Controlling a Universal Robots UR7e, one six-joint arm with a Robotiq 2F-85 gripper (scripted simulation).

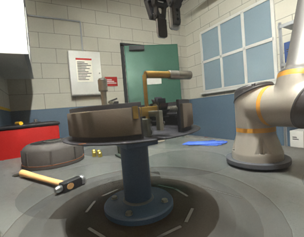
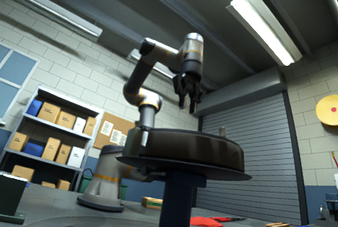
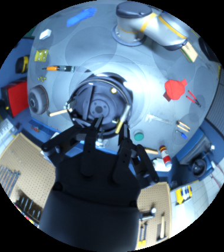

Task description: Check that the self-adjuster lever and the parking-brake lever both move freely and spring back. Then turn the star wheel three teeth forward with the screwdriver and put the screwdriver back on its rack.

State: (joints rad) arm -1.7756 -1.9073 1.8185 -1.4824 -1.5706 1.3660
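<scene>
My gripper (image 1: 168,30) (image 2: 187,107) (image 3: 111,129) hangs high above the brake assembly (image 1: 127,121) (image 3: 99,106), open and holding nothing. The assembly sits on a blue pedestal (image 1: 136,181) at the middle of the table. A yellow lever with a grey grip (image 1: 164,76) (image 3: 122,117) stands up from it and bends to the right. A shorter grey-tipped lever (image 1: 102,90) rises at its back left. The orange-handled screwdriver (image 3: 58,68) lies on its rack at the far side of the table, seen only by the wrist camera.
The arm's base (image 1: 260,133) stands to the right of the pedestal. A brake drum (image 1: 51,153) and a hammer (image 1: 51,181) lie to the left. A blue glove (image 1: 204,142) lies behind, and a red rag (image 3: 175,88) with pliers lies across the table.
</scene>
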